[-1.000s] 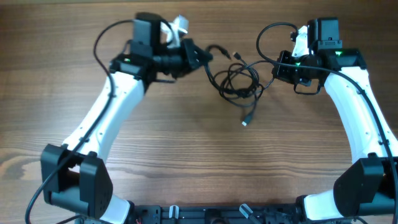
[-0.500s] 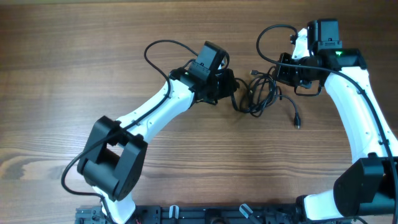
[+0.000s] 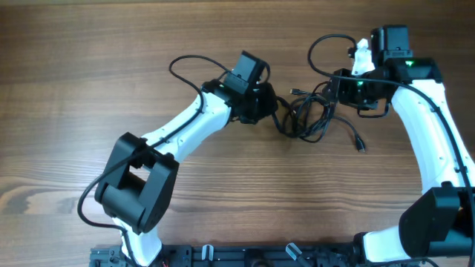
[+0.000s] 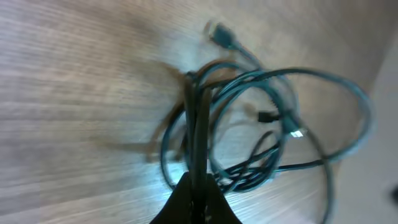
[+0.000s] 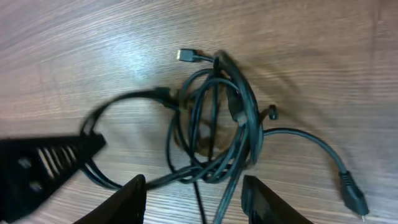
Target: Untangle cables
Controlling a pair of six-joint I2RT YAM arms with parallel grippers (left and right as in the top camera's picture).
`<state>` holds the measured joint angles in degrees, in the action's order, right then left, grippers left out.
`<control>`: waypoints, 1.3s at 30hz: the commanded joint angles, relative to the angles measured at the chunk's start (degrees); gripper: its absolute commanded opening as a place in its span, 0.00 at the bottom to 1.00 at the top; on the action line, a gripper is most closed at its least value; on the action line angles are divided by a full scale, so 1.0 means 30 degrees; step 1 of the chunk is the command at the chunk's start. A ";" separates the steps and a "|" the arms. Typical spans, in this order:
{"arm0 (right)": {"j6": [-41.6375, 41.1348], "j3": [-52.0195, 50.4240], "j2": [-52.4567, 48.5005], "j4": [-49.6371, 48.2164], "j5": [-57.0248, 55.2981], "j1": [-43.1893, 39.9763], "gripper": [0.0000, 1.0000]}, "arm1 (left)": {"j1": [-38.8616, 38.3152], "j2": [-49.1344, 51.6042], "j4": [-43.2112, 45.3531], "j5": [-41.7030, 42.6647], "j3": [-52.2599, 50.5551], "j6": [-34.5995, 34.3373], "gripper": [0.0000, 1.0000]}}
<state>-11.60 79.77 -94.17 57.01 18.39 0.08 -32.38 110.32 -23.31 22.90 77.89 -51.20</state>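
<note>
My left gripper (image 4: 198, 186) sits at the left edge of the tangle. Its fingers are pinched together on a strand or two, and in the left wrist view a black line runs straight up out of the tips. The cables (image 3: 308, 115) hang above the table (image 3: 96, 52) in a loose knot of overlapping loops between the two arms, right of centre. My right gripper (image 5: 194, 183) hovers just over the right side of the bundle with its fingers apart; strands pass under the gap, but nothing is gripped. One plug end (image 3: 361, 148) trails free to the right, nearer me.

I judge this to be the pull-apart step, with one side anchored and the other just let go. Next I'd lower the right fingers onto a single outer loop and close. Then I'd draw rightward slowly, watching that the knot loosens rather than cinches.
</note>
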 commanded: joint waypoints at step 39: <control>0.0568 0.0117 -0.0080 -0.0831 0.4517 0.0670 0.50 | 0.2608 -0.3009 -0.4291 -0.6295 0.0000 -0.6666 0.04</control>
<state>-9.02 79.77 -94.17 54.15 32.91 1.74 -24.43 98.00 -35.46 9.80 77.73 -70.28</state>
